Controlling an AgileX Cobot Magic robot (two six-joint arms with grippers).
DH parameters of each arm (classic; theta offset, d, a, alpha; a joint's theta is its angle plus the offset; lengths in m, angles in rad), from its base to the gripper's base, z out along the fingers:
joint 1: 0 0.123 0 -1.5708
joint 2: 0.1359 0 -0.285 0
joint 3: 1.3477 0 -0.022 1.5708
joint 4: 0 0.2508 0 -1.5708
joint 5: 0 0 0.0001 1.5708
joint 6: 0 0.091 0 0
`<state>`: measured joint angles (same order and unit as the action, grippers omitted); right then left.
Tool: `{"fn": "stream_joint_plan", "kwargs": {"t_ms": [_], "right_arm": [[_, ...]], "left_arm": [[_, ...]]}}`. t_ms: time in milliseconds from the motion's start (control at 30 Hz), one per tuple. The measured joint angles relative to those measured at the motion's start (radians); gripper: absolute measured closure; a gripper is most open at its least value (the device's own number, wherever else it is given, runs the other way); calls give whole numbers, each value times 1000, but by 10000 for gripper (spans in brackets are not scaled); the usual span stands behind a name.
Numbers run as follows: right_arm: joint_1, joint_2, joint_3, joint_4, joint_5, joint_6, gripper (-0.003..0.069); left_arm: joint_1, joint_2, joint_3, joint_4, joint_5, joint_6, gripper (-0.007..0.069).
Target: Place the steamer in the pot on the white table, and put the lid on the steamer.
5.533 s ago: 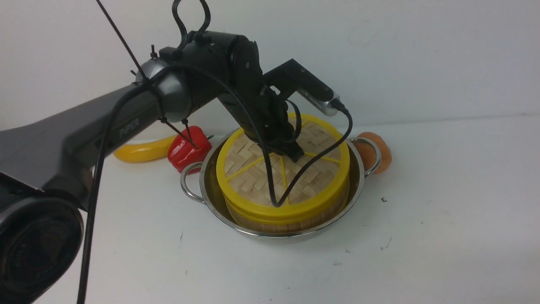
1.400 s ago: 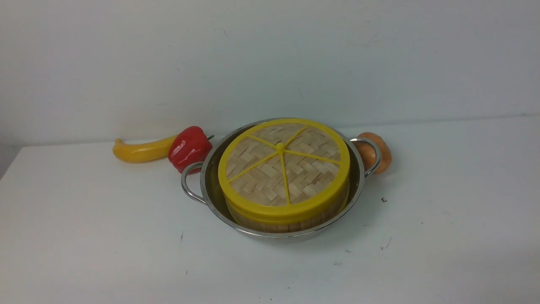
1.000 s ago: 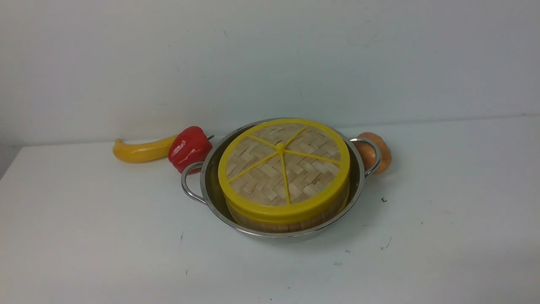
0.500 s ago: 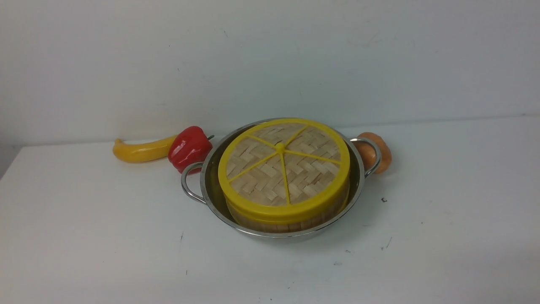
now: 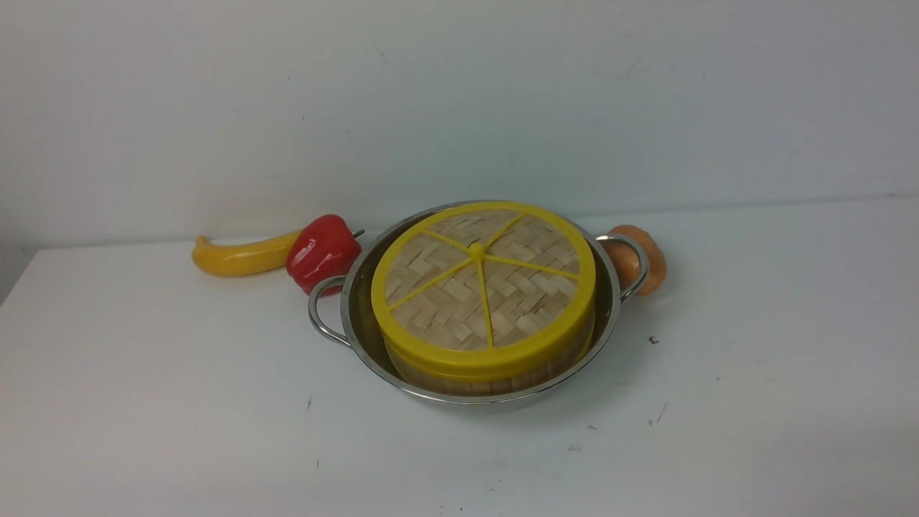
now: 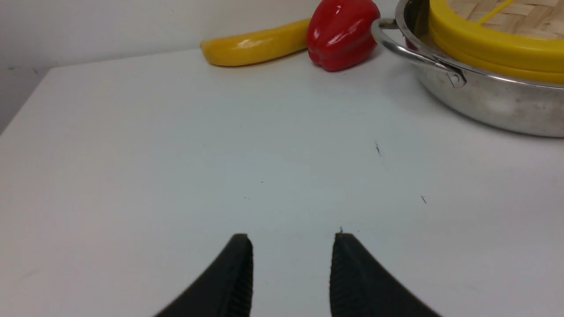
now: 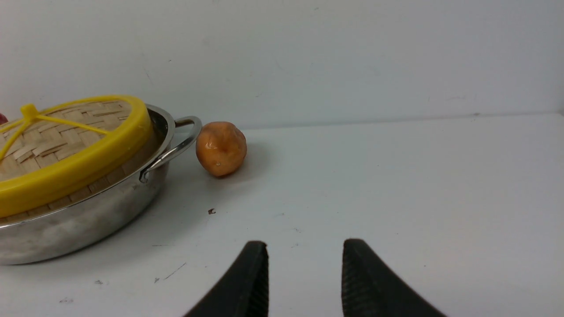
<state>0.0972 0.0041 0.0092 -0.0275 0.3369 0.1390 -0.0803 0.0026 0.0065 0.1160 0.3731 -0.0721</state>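
At frame centre, the lid (image 5: 482,276) caps the steamer (image 5: 495,373) inside the pot (image 5: 359,316), apparently seated flush, while left gripper (image 6: 291,273) and right gripper (image 7: 305,277) hang parted, empty, clear of it.

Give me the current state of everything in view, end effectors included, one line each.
steamer: sitting in the pot, covered.
lid: on the steamer, seated flush.
pot: upright on the white table, holding the steamer.
red pepper: resting beside the pot's left handle.
banana: lying flat behind the pepper.
orange ball: resting by the right handle.
left end effector: open, empty.
right end effector: open, empty.
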Motion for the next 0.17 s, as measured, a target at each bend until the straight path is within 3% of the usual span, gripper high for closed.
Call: {"fn": "stream_joint_plan", "kwargs": {"t_ms": [167], "right_arm": [[0, 0, 0, 0, 0, 0, 409]], "left_arm": [[0, 0, 0, 0, 0, 10, 384]]}}
